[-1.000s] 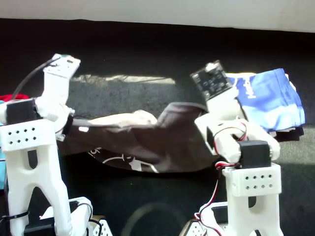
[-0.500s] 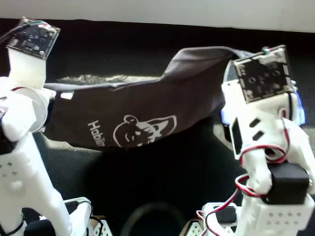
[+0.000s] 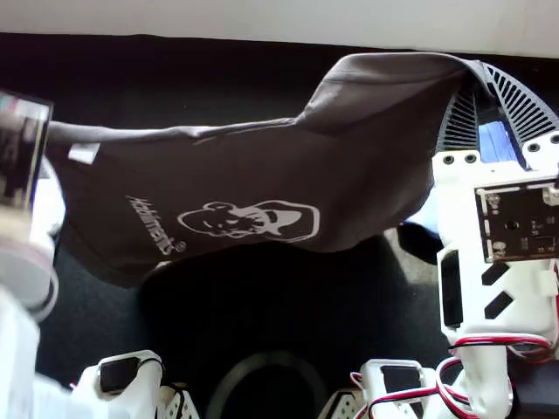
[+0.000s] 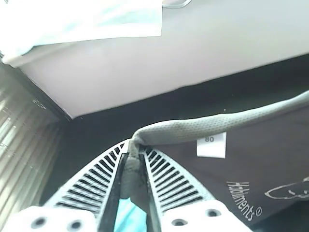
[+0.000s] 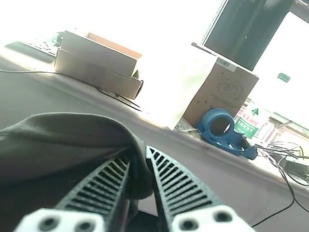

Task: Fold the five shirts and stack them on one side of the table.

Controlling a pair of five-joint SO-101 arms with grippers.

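The dark brown printed shirt (image 3: 262,175) hangs stretched in the air above the black table (image 3: 175,78). The left gripper (image 4: 136,151) pinches its collar hem near the white tag (image 4: 211,145); the right gripper (image 5: 138,159) is clamped on the opposite bunched edge.

Right wrist view, bkgd: two flat boxes (image 5: 96,60) stacked on a pale ledge (image 5: 203,147), brown carton (image 5: 227,92) upright near them, blue tape dispenser (image 5: 223,128) in front of the carton's base, green-and-white pack (image 5: 247,126) just beside the dispenser, thin cables (image 5: 285,157) trailing along the ledge. Dark window pillar stands behind the carton. Left wrist view: pale wall (image 4: 169,58) w/ slatted panel (image 4: 21,135) adjoining at one side.
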